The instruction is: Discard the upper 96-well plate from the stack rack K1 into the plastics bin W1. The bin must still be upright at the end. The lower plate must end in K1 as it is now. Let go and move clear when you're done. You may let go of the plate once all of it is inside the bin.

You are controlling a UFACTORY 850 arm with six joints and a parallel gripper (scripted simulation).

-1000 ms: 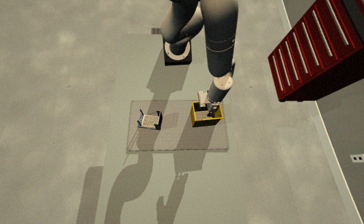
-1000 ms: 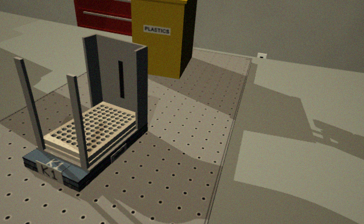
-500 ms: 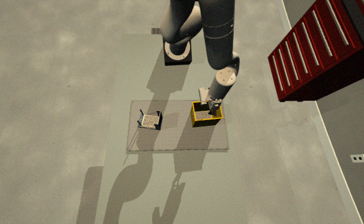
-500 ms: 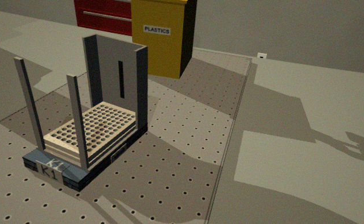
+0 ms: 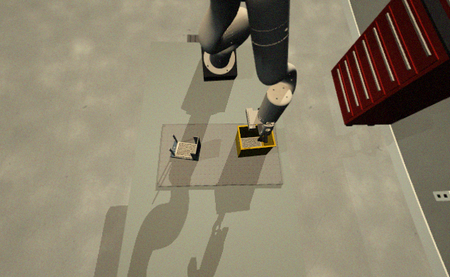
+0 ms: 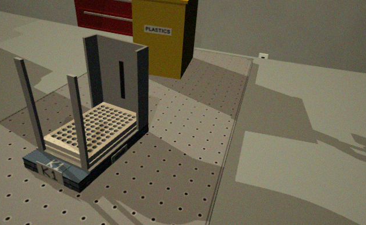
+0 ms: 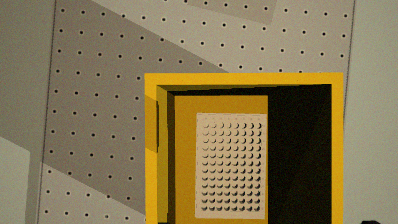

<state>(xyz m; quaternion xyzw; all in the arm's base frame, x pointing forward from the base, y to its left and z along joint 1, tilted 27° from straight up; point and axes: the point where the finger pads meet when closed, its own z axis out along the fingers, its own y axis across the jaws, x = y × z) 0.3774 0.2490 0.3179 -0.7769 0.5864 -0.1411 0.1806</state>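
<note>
Hovering spread above the upright bin (image 5: 254, 150), the end effector (image 5: 264, 136) grips nothing; a plate (image 7: 230, 165) lies inside.

A flat board full of small dark holes (image 5: 221, 170) is laid on the grey floor (image 5: 50, 142). The same holed board (image 6: 171, 161) is seen up close in the exterior view, with long shadows spread over it. A big red cabinet (image 5: 387, 67) with silver handle bars is seen at about two o'clock in the top view. A small white plate (image 5: 443, 195) with two dark slots is set in the wall at about four o'clock; it may be a power socket, but it is too small to be sure.
</note>
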